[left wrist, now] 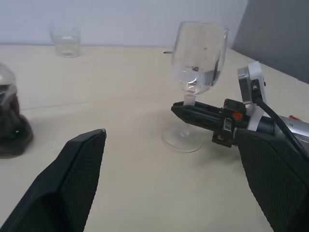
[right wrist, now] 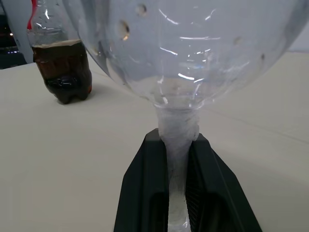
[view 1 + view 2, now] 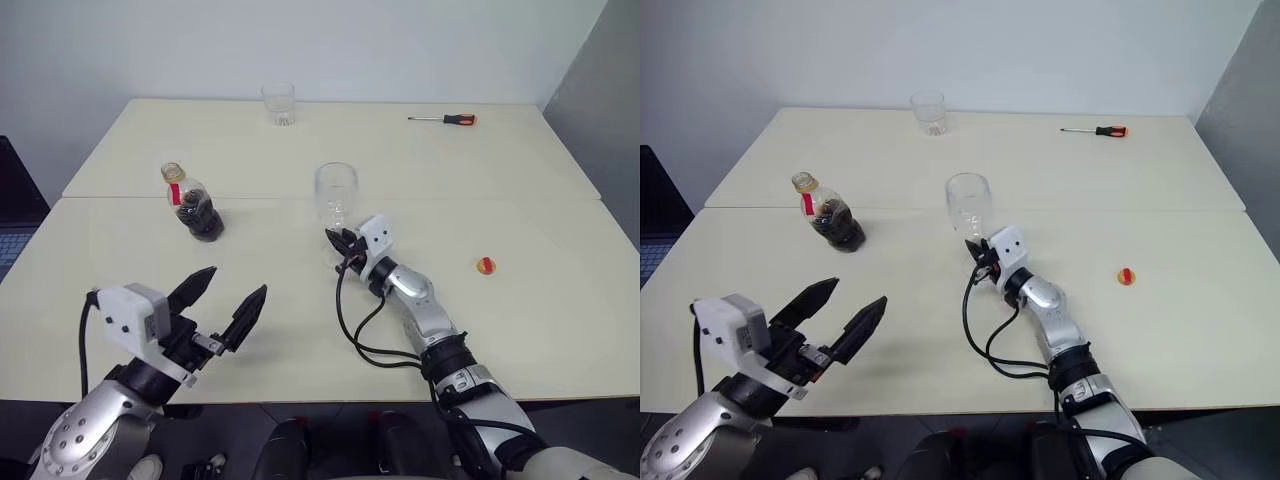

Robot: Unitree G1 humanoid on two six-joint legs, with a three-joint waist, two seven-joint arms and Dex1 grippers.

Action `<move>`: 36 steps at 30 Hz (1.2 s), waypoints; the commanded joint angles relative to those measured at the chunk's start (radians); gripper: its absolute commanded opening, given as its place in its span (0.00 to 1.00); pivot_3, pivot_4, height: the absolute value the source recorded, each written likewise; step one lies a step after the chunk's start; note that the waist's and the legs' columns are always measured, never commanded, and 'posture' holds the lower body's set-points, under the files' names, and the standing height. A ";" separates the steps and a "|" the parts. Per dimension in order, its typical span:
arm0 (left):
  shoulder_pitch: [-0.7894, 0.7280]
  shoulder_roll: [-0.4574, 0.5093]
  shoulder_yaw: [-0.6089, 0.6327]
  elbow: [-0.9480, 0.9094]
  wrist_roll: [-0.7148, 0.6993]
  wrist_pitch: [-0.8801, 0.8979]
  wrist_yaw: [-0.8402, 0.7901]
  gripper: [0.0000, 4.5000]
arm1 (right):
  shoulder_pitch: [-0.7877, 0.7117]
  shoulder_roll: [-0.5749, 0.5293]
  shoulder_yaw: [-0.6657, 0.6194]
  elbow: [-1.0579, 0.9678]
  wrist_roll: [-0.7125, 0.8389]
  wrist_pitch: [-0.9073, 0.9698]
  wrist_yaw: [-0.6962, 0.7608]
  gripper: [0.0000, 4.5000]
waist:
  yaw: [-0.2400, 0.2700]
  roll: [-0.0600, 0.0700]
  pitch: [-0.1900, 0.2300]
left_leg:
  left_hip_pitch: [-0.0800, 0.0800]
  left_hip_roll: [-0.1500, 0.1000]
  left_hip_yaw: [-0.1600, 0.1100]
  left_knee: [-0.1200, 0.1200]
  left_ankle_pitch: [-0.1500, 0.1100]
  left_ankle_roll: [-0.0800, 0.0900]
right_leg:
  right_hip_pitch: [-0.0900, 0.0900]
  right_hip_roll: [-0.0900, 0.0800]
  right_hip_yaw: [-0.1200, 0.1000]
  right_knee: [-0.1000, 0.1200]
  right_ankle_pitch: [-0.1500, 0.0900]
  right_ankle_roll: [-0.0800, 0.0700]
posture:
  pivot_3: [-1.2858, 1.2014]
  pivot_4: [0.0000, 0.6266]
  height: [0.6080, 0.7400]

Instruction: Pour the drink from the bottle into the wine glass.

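- Your right gripper (image 2: 177, 159) is clamped on the stem of the glass (image 3: 336, 192), one finger each side, as the right wrist view shows plainly.
- The glass stands upright on the table (image 3: 540, 200), near the middle, with its foot on the surface. Its bowl looks empty apart from droplets on the wall.
- Your left gripper (image 3: 228, 298) hangs above the near left part of the table with its jaws spread wide and nothing between them.
- The bottle (image 3: 193, 203) stands upright well apart from that gripper, to the left of the glass. It has no cap on.
- The drink (image 2: 63, 67) fills roughly the lower half of the bottle.
- A small red and yellow piece (image 3: 485, 265) lies on the table to the right of your right arm; it may be the cap, but it is too small for you to be sure.
- A tumbler (image 3: 279, 103) stands at the far edge, and a screwdriver (image 3: 443, 119) lies at the far right.
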 commanded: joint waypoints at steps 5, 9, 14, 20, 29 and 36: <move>0.056 0.006 0.019 -0.050 -0.014 -0.024 0.025 1.00 | -0.022 0.023 -0.031 0.080 0.021 -0.070 0.004 0.03 | 0.000 0.000 0.000 | 0.001 0.000 0.000 0.000 0.000 0.000 | 0.001 0.000 0.000 0.000 0.000 0.000 | 0.52 0.24 1.00; 0.060 0.009 0.003 -0.045 -0.006 -0.034 0.022 1.00 | -0.022 0.021 -0.039 0.136 0.012 -0.104 -0.010 0.03 | -0.001 0.000 0.000 | 0.002 0.000 0.000 0.000 0.000 0.000 | 0.002 0.000 0.000 0.000 0.000 -0.001 | 0.52 0.24 1.00; 0.023 0.014 -0.016 -0.032 -0.004 -0.027 0.031 1.00 | -0.027 0.021 -0.041 0.165 0.006 -0.135 -0.023 0.03 | 0.001 0.001 0.000 | 0.018 0.000 -0.002 -0.004 -0.001 0.000 | 0.021 0.001 -0.003 -0.008 -0.002 -0.002 | 0.52 0.24 1.00; -0.008 0.022 -0.027 -0.012 -0.001 -0.025 0.028 1.00 | -0.032 0.011 -0.037 0.173 -0.011 -0.156 -0.028 0.11 | 0.001 0.001 0.000 | 0.019 0.000 -0.003 -0.004 -0.001 0.000 | 0.023 0.001 -0.004 -0.008 -0.002 -0.002 | 0.52 0.24 1.00; -0.022 0.023 -0.036 0.006 0.007 -0.029 0.018 1.00 | -0.003 -0.007 -0.024 0.116 -0.006 -0.147 0.014 0.80 | 0.001 0.002 0.001 | 0.018 0.000 -0.003 -0.004 -0.001 0.000 | 0.022 0.001 -0.003 -0.010 -0.002 -0.002 | 0.52 0.24 1.00; -0.024 0.024 -0.033 0.020 0.013 -0.036 0.006 1.00 | 0.136 -0.069 0.013 -0.200 0.063 0.006 0.141 0.99 | 0.003 0.002 0.001 | 0.018 0.000 -0.004 -0.004 -0.001 0.000 | 0.022 0.001 -0.003 -0.011 -0.002 -0.002 | 0.52 0.24 1.00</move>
